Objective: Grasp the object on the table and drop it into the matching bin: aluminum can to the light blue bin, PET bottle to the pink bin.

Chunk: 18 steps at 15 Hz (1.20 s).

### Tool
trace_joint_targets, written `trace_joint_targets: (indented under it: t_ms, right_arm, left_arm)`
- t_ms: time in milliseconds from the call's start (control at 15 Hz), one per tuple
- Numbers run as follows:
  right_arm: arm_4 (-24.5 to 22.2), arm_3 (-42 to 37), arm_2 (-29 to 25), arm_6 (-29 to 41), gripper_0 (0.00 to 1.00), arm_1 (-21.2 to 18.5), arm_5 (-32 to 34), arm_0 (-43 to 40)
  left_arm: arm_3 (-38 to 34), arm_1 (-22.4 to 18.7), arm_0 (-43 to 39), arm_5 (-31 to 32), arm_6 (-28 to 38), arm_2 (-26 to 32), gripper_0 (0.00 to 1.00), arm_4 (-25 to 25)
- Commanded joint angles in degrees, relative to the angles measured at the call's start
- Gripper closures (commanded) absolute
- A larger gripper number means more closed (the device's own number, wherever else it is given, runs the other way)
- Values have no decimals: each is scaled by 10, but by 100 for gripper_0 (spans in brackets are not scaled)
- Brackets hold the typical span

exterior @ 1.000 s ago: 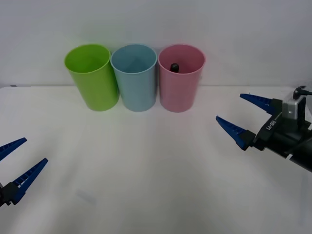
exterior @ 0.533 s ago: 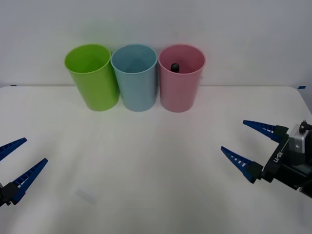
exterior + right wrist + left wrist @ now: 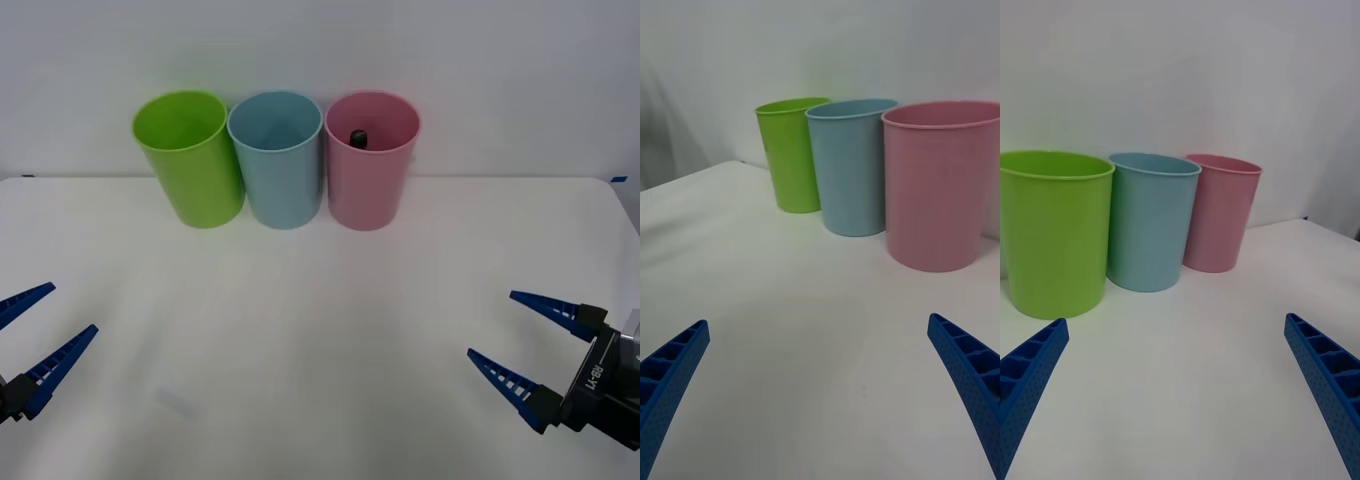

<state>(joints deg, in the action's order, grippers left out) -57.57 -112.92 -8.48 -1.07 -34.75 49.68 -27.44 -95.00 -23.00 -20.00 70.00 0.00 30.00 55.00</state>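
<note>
Evidently done: PET bottle (black cap just visible) sits inside the pink bin at 12 o'clock on the worktop, right pincer at 4 o'clock and left pincer at 8 o'clock both released, nothing left to sort.

The small clear plastic bottle stands inside the tall pink plastic cup-shaped bin; its black cap shows below the rim, apparently upright. The pale blue bin stands just beside it on the white table.
</note>
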Motion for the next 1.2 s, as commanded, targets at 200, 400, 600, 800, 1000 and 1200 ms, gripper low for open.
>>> trace_joint_targets:
  t_ms: [200, 400, 600, 800, 1000, 1200]
  right_arm:
    - [-6, 0, -28, -9, 0, 31, 17, -38]
    - [-6, 1, -41, -14, 0, 44, 21, -57]
    - [-6, 1, -44, -19, 0, 50, 20, -67]
    - [-6, 1, -44, -23, 0, 55, 17, -74]
    - [-6, 1, -44, -24, 0, 55, 16, -81]
    - [-11, 1, -45, -25, 0, 55, 16, -82]
  left_arm:
    - [0, 0, 0, 0, 0, 0, 0, 0]
    - [0, 0, 0, 0, 0, 0, 0, 0]
    - [0, 0, 0, 0, 0, 0, 0, 0]
    - [0, 0, 0, 0, 0, 0, 0, 0]
    - [0, 0, 0, 0, 0, 0, 0, 0]
    - [0, 0, 0, 0, 0, 0, 0, 0]
